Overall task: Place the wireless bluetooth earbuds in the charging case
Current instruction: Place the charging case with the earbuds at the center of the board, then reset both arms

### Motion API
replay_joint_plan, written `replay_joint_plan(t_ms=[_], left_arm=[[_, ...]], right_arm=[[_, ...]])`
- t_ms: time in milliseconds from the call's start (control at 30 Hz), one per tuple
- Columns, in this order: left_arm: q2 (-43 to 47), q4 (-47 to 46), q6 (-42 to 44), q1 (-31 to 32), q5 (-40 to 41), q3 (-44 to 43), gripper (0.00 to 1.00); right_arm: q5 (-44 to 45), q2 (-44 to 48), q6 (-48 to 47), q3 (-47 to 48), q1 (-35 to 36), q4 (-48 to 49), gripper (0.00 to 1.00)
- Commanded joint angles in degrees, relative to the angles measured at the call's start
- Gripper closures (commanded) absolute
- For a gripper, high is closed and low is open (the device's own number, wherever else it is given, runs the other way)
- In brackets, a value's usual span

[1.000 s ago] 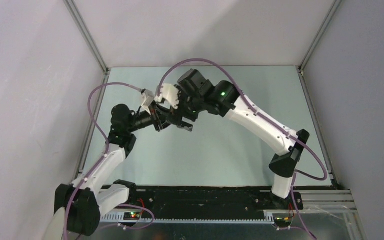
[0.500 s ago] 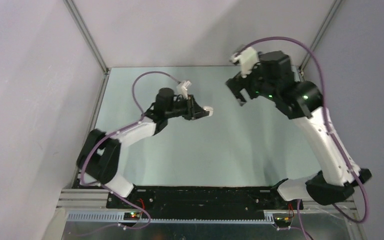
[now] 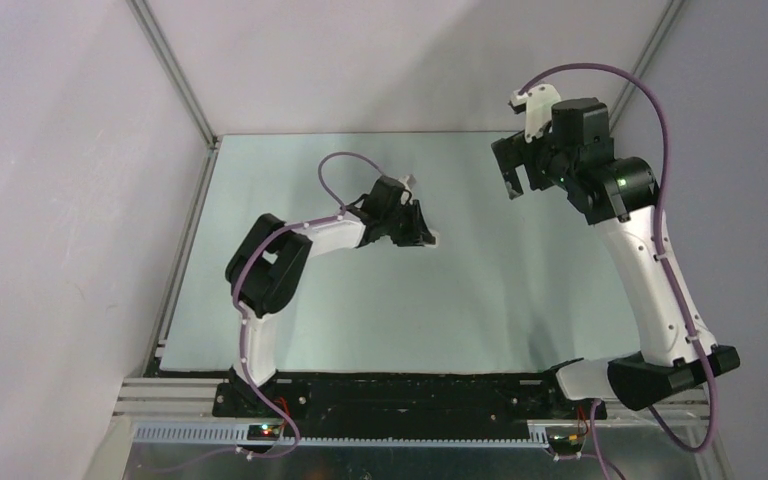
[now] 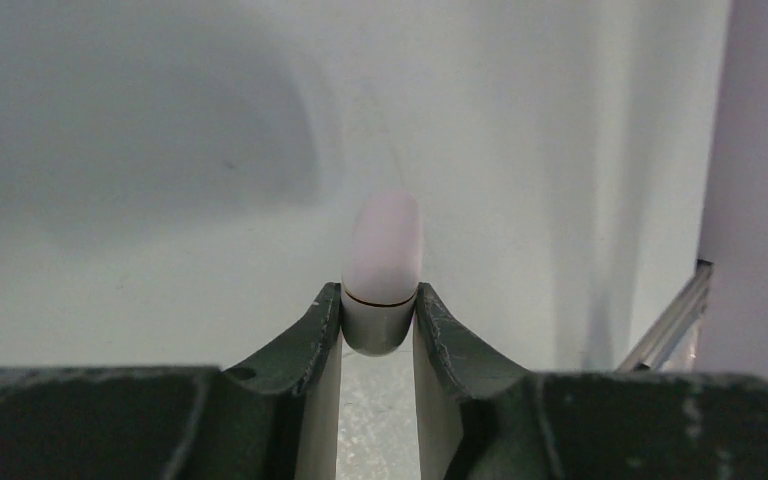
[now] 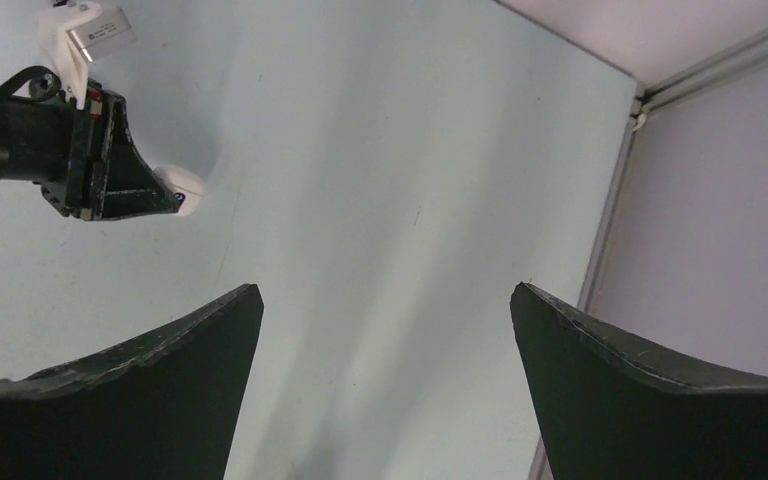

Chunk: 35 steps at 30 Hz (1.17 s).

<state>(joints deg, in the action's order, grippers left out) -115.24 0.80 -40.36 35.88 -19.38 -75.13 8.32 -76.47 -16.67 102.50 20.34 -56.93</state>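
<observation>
The charging case is pinched edge-on between the fingers of the left gripper, with its rounded white end protruding past the fingertips. It is held low over the table, near the table's middle. The right gripper is raised over the table's far right part, its jaws spread wide with nothing held between them.

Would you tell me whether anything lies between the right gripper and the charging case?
Nothing visible does. In the right wrist view, only table shows between the right gripper and the charging case, which the left gripper holds.
</observation>
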Motion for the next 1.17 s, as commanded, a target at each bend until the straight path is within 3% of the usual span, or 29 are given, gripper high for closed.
replay_joint_plan(t_ms=[0, 167, 333, 367, 400, 500, 600, 667, 867, 1033, 1133], left_arm=[[-0.48, 2.50, -1.12, -0.38, 5.22, -1.39, 0.80], [-0.65, 3.60, 1.99, -0.31, 5.43, -1.07, 0.47], [2.63, 10.09, 7.13, -0.86, 9.02, -2.04, 0.30], [3.52, 12.98, 8.10, -1.35, 9.63, -2.56, 0.13], [5.59, 15.14, 9.97, -1.61, 11.20, -3.27, 0.03], [9.63, 26.68, 14.70, -3.90, 12.52, -9.42, 0.01], [15.79, 29.18, 21.44, -6.49, 12.88, -13.95, 0.00], [20.99, 24.53, 25.94, -8.59, 15.72, -13.24, 0.00], [36.69, 1.44, 36.30, -15.37, 26.01, -1.80, 0.00], [40.13, -2.80, 45.97, -17.13, 28.95, 3.47, 0.00], [39.49, -0.52, 45.67, -17.16, 30.94, 3.93, 0.00]], right_arm=[[-2.09, -1.06, 4.26, 1.21, -0.39, -0.73, 0.01], [-3.32, -2.28, 3.76, 1.15, -0.47, -0.67, 0.01], [-4.27, -4.11, 3.69, 1.64, -0.50, -0.87, 0.01], [-4.40, -4.65, 3.67, 1.98, -0.49, -0.89, 0.01], [-4.53, -4.96, 3.55, 2.17, -0.48, -1.08, 0.01], [-6.06, -6.37, 2.84, 2.39, -0.54, -0.69, 0.01], [-11.08, -6.78, 4.26, 0.34, -2.25, 4.14, 0.01], [-14.02, -7.49, 7.46, 0.08, -3.88, 8.81, 0.00], [-1.32, -16.98, 21.89, 11.05, -4.33, 18.44, 0.01], [2.64, -22.61, 22.52, 13.61, -2.78, 23.46, 0.01], [1.66, -24.78, 23.44, 14.60, -2.50, 23.35, 0.01]])
